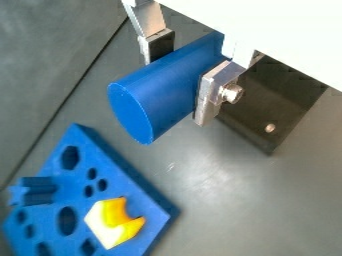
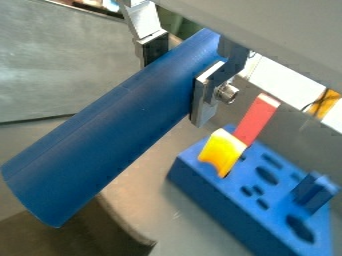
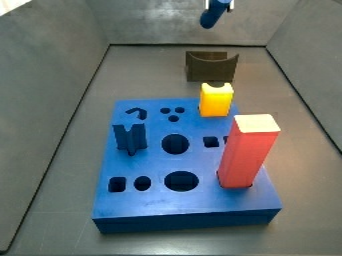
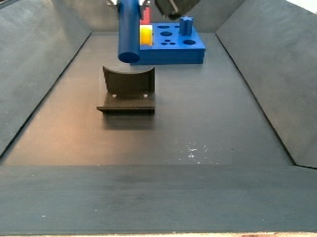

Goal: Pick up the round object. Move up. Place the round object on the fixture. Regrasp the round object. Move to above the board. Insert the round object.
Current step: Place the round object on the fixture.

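In both wrist views the gripper [image 1: 187, 68] has its silver fingers [image 1: 211, 90] pressed against opposite sides of the round peg [image 1: 167, 88], so the jaws are closed on it, open only as far as the peg is thick, and in the first the peg's flat blue end faces the camera. Just behind the peg in a wrist view lies the dark fixture [image 1: 274, 112], and lower down a corner of the blue board [image 1: 74, 205] with the yellow cube [image 1: 114, 220] seated in it. In a side view the grey bench [image 4: 186, 176] lies bare nearest the camera, then comes the fixture [image 4: 128, 88] with its curved notch upward, and the peg [image 4: 128, 30] is held tilted, its lower end well above that notch, with a clear gap between them. Beyond, the board [image 4: 173, 48] stands well apart from the fixture, so nothing stands between peg and notch. In a side view the order reverses: the board [image 3: 147, 195] is nearest, carrying the tall red block [image 3: 246, 150] at its near corner, a dark blue notched piece [image 3: 130, 136], round and square holes, and the yellow cube [image 3: 215, 98] at its far edge; the fixture [image 3: 209, 65] sits behind it, and only the peg's [image 3: 214, 13] lower end and the fingertips show at the frame's upper edge, the rest of the gripper cut off. The wrist views show the finger contact most clearly.
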You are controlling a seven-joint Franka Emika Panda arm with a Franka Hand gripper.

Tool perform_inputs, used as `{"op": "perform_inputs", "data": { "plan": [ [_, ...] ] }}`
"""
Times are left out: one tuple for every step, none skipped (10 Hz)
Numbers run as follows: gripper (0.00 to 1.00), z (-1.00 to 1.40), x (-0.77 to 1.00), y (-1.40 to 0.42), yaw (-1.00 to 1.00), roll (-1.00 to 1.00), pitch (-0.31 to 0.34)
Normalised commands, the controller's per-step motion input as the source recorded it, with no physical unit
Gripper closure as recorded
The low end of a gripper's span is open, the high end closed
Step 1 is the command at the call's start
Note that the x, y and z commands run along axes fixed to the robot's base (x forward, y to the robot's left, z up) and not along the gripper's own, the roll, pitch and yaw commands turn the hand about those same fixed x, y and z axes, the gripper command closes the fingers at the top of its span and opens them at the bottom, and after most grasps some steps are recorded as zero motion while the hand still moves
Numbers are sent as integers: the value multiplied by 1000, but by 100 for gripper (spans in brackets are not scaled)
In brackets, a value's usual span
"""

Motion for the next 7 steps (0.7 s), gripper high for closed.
{"op": "perform_inputs", "data": {
  "plan": [
    [100, -10, 61, 40, -176, -1000, 86],
    [100, -20, 81, 42, -207, -930, 83],
    [100, -20, 88, 45, -201, -812, 76],
    [100, -22, 92, 49, -182, -577, 51],
    [100, -19, 87, 49, -171, -402, 27],
    [100, -5, 72, 31, -151, -250, -6],
    [100, -1000, 91, 126, -51, -168, -24]
  ]
}}
